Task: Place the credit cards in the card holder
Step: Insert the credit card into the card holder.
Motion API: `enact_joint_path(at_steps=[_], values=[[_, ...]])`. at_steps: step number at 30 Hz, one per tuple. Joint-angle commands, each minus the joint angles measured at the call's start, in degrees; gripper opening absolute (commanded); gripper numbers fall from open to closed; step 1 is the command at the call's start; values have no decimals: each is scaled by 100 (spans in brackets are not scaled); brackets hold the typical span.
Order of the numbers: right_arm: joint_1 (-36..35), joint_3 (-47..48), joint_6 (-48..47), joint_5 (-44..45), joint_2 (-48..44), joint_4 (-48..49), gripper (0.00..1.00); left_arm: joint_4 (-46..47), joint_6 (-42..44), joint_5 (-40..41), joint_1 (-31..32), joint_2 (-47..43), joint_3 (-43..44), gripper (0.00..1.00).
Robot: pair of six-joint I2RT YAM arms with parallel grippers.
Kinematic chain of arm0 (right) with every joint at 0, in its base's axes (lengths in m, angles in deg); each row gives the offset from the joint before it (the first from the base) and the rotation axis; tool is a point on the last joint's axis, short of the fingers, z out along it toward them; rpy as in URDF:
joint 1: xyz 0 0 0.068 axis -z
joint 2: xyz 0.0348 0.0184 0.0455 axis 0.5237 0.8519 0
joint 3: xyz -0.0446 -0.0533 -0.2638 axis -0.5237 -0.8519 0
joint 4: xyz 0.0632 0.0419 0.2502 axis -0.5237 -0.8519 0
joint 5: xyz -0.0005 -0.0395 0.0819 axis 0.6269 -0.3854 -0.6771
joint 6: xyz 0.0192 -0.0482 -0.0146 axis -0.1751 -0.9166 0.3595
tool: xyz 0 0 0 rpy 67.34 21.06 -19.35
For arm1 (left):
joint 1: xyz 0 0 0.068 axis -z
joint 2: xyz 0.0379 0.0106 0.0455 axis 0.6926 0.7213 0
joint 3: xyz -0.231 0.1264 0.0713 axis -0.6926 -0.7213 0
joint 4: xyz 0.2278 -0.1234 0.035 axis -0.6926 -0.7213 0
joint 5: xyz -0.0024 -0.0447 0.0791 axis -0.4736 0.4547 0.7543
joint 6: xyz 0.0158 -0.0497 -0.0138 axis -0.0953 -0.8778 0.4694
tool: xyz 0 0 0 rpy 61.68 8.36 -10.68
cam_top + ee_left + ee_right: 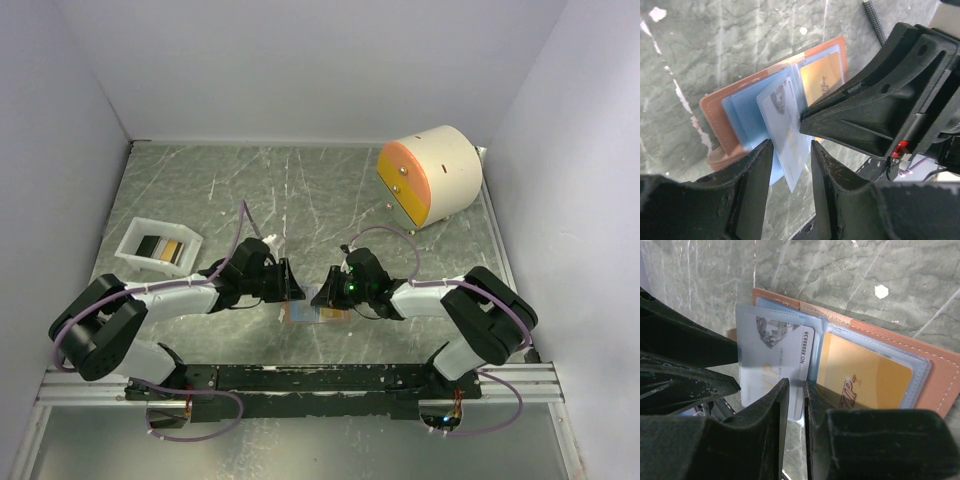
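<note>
Flat on the table (pixel 300 190) lies the open card holder (pixel 715 110), where my right claw (pixel 796 385) seems to pinch the thin, slippery pale card (pixel 770 355) by its edge, my left claw (pixel 792 147) open astride it.

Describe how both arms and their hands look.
The left arm and right arm match: white links, bulky black joints, looping lilac cables. The left hand and right hand are matte black with two blunt wedge fingers; a green light glows behind the right one.
</note>
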Motion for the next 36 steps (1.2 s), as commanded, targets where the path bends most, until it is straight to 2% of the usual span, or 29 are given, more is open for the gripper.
enact_joint_path(at_steps=[1, 4, 9, 17, 21, 26, 33, 36], values=[[23, -49, -144, 53, 42, -193, 19, 586, -119, -444, 33, 96, 86, 47], [16, 81, -300, 269, -391, -678, 22, 937, -271, -707, 65, 11, 72, 47], [30, 206, -555, 1058, -1546, -1806, 36, 1416, -341, -966, 234, 171, 251, 46], [48, -6, -398, 1850, -3213, -2790, 40, 1461, -177, -1001, 579, 850, 887, 46], [43, -88, -330, 1994, -3811, -2978, 41, 702, 111, -598, 591, 697, 1157, 47], [42, -47, -401, 1925, -3901, -3022, 42, -688, 666, 136, 597, 351, 1619, 47], [49, -47, -609, 1605, -3741, -2811, 43, -3550, 1948, 2671, 481, -219, 2671, 46], [42, -87, -684, 1507, -3739, -2644, 44, -4252, 2285, 3249, 67, -469, 2916, 46]])
